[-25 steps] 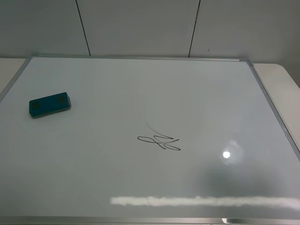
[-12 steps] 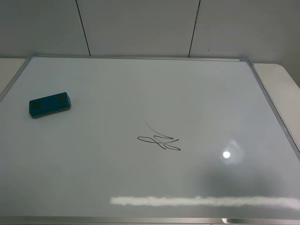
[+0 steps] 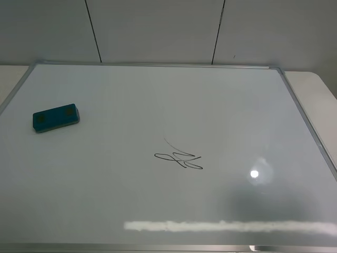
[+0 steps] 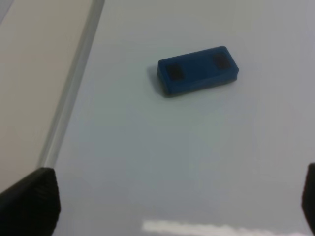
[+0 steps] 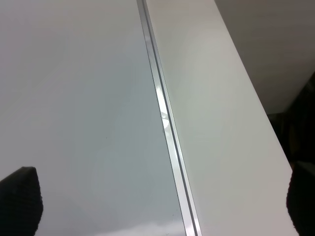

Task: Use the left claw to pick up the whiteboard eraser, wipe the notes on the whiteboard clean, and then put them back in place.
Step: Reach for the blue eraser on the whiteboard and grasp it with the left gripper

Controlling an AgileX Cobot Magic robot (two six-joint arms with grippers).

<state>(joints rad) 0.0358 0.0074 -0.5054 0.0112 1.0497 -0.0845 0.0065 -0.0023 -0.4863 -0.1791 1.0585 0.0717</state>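
Note:
The whiteboard (image 3: 158,105) lies flat and fills most of the exterior view. The teal-blue whiteboard eraser (image 3: 55,117) rests on it near the left edge. The notes (image 3: 179,157), a thin black scribble, sit near the board's middle. Neither arm shows in the exterior view. In the left wrist view the eraser (image 4: 198,70) lies on the board, well ahead of my left claw (image 4: 167,209). The claw's black fingertips (image 4: 32,201) stand wide apart, open and empty. My right gripper (image 5: 157,206) is open and empty over the board's right frame (image 5: 165,123).
The board rests on a pale table (image 3: 316,89) that shows beyond its right and left frame. A grey panelled wall (image 3: 158,29) stands behind. Bright light reflections (image 3: 254,173) lie on the board's lower right.

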